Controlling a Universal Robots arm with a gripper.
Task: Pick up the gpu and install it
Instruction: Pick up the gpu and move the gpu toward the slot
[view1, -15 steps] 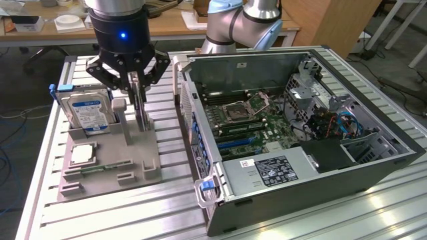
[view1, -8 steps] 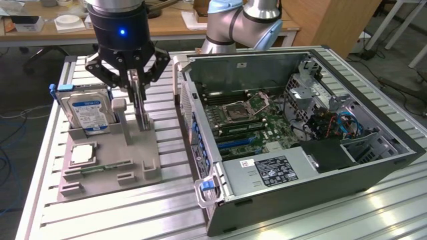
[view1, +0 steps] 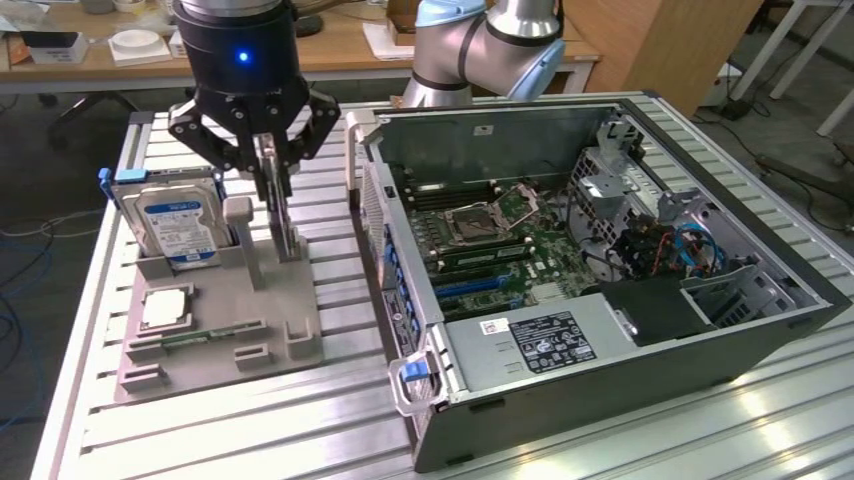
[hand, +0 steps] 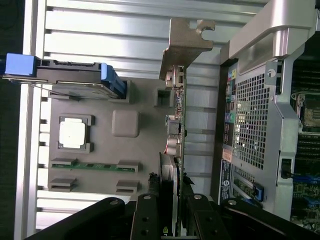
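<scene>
Gripping: gripper (view1: 274, 172) is clamping the gpu (view1: 284, 225) between its fingers
Gpu: standing upright on holder (view1: 254, 305), beside drive (view1: 180, 225)
Case (view1: 601, 375): lying open nearby

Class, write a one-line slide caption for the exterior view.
Gripper at the upright gpu on the gray fixture, beside the open case.

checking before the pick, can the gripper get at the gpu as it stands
Likely yes: the gripper hangs directly over the gpu, which stands on edge in the grey fixture, with the hard drive and computer case apart to either side.
</scene>
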